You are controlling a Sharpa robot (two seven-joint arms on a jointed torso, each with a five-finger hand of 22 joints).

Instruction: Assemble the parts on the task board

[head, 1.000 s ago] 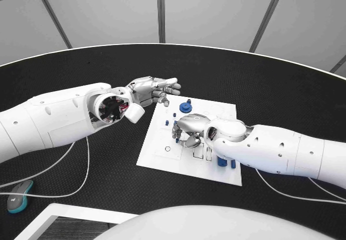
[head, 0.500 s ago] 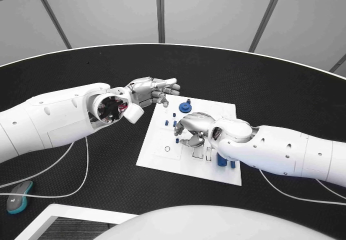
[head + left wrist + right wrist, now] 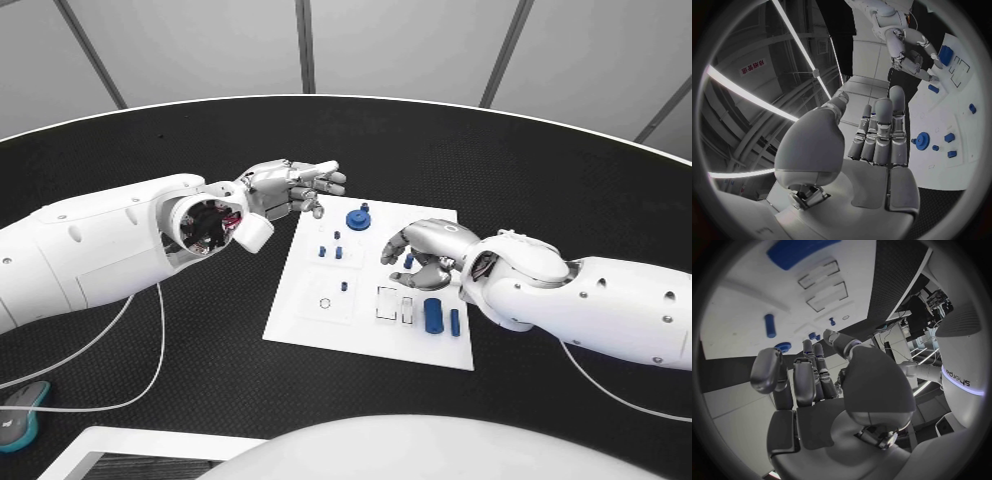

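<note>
The white task board (image 3: 310, 325) lies in the middle of the table. On it are a round blue part (image 3: 359, 220) near the far edge, a few small blue pegs (image 3: 339, 238), a long blue part (image 3: 433, 315) and a thin one (image 3: 454, 321). My left hand (image 3: 296, 185) hovers off the board's far left corner, fingers straight, holding nothing (image 3: 879, 135). My right hand (image 3: 433, 250) hangs over the board's right side, fingers loosely curled and apart, with nothing in it (image 3: 817, 390). A small blue part (image 3: 408, 260) lies on the board under its fingertips.
Empty outlined slots (image 3: 387, 303) sit left of the long blue part. A white cable (image 3: 152, 330) runs over the table at the left, near a grey-and-teal object (image 3: 15, 425). A white frame (image 3: 130, 445) lies at the near left edge.
The camera has shifted. Relative to the board, my right hand has drawn back from the middle toward the right side, uncovering the slots. My left hand has stayed in place.
</note>
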